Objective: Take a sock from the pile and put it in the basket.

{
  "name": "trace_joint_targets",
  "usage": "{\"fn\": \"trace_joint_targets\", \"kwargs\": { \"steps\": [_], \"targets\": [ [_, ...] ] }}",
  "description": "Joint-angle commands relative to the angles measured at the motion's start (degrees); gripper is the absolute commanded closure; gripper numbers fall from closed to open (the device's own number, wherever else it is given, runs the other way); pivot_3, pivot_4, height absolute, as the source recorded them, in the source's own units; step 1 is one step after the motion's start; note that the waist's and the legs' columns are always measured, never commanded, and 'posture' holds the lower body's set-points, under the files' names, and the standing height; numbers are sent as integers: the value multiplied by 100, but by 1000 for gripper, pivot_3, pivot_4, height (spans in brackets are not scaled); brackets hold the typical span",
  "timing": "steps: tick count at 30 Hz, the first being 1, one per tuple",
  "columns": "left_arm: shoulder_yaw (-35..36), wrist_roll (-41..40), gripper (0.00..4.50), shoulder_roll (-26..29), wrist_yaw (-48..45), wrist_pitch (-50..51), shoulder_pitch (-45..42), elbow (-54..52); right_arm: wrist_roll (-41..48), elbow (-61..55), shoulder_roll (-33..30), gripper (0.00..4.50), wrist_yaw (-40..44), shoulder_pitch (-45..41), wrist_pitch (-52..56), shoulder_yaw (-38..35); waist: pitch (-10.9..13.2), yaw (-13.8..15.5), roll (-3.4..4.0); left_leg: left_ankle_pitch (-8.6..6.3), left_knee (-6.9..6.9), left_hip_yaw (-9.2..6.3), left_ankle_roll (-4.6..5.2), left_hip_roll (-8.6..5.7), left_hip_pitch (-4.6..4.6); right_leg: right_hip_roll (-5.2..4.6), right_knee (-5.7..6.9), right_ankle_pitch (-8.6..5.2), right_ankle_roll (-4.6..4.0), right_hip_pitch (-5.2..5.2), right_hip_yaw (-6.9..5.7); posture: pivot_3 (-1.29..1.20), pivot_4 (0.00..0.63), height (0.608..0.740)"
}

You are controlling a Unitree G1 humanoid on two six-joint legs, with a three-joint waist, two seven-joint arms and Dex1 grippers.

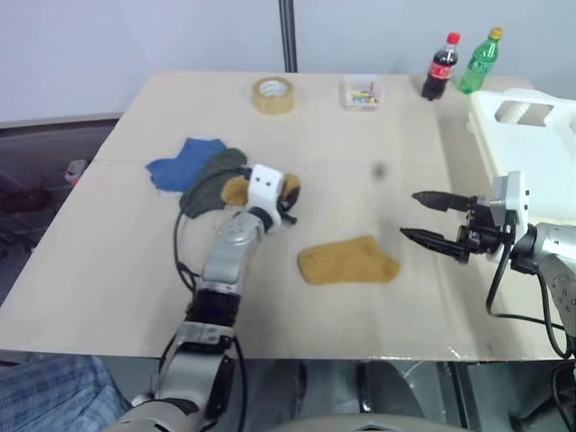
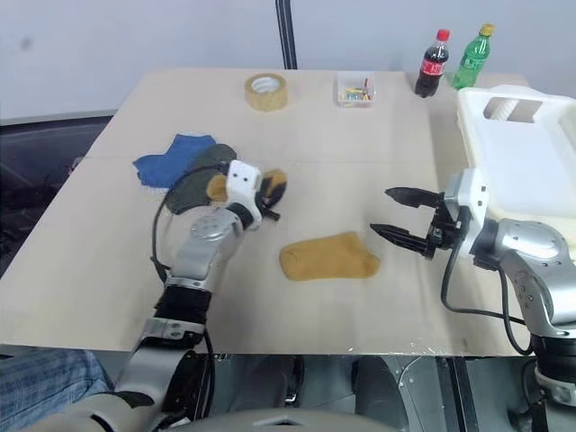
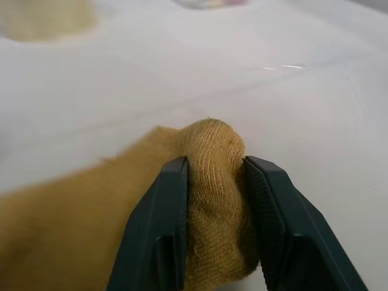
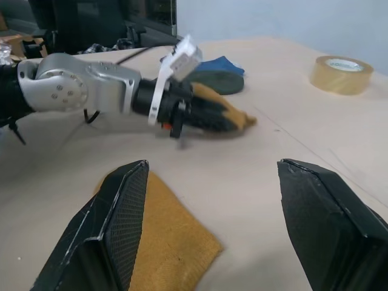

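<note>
On the tan cardboard-covered table, seen from the head camera, the left gripper reaches to the right edge of the pile of flat fabric socks, where a bright blue sock and a dark grey sock overlap. Its black fingers are clamped on a mustard-yellow knitted sock that shows at both sides of the white wrist. A second mustard-yellow sock lies flat by itself near the middle of the table, well apart from the pile. The right gripper hovers to the right of that sock with its two black fingers spread wide and nothing between them. Just behind it, at the table's right edge, stands the large cream-white plastic basket. Along the far edge stand a roll of tan tape, a small clear box of coloured bits, a dark cola bottle with a red cap and a green bottle with a yellow cap.

Seen from the left wrist, the two dark fingers pinch a bunched fold of the mustard knit.

From the right wrist, the wide-set fingers frame the lone yellow sock below, with the left gripper across the table gripping its sock beside the pile.
</note>
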Motion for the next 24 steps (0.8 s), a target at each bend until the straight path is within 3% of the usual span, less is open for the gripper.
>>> {"fn": "trace_joint_targets", "kwargs": {
  "steps": [1,8,9,10,12,15,18,24],
  "targets": [
    [-268,-153,2995,-377,-154,65,-122,-56,66,-135,-116,919,-32,-4,-64,-272,1,0,-1,0,1,0,0,0,0,0,0,0,0,0,0,0,150,738],
    [-593,-287,2995,-984,-406,21,-211,-50,16,-101,-233,919,-117,35,-79,-417,1,-9,-1,0,3,1,0,0,-1,2,0,0,0,2,0,0,150,738],
    [-593,-306,2475,-1039,-405,9,-190,-89,14,-119,-228,919,-131,46,-75,-418,1,-10,-1,0,3,1,0,0,0,2,0,0,0,2,0,0,150,738],
    [-584,-303,2335,-1081,-368,-10,-176,-111,13,-142,-220,919,-147,56,-67,-414,1,-10,-1,0,3,1,0,0,0,2,0,0,0,2,0,0,150,738],
    [-546,-322,1569,-1148,-307,-1,-161,-148,17,-186,-204,919,-183,72,-49,-407,1,-11,-1,0,3,1,0,1,0,2,0,0,0,2,0,0,150,738],
    [-305,-720,76,-1271,-329,284,-124,-436,-78,-180,-220,919,-380,37,108,-314,1,-20,-1,0,4,1,0,1,0,2,0,0,0,2,1,0,150,738],
    [8,-1310,76,-1234,-508,770,-83,-885,-348,-29,-208,919,-561,-100,147,-119,1,-31,-1,1,5,1,-1,2,-1,2,1,0,0,2,1,0,150,738],
    [311,-1278,76,-133,-794,970,-184,-957,-1126,467,70,919,-1143,-535,228,548,0,-65,0,9,6,3,-14,5,6,12,3,0,0,5,5,0,150,738]
  ]
}}
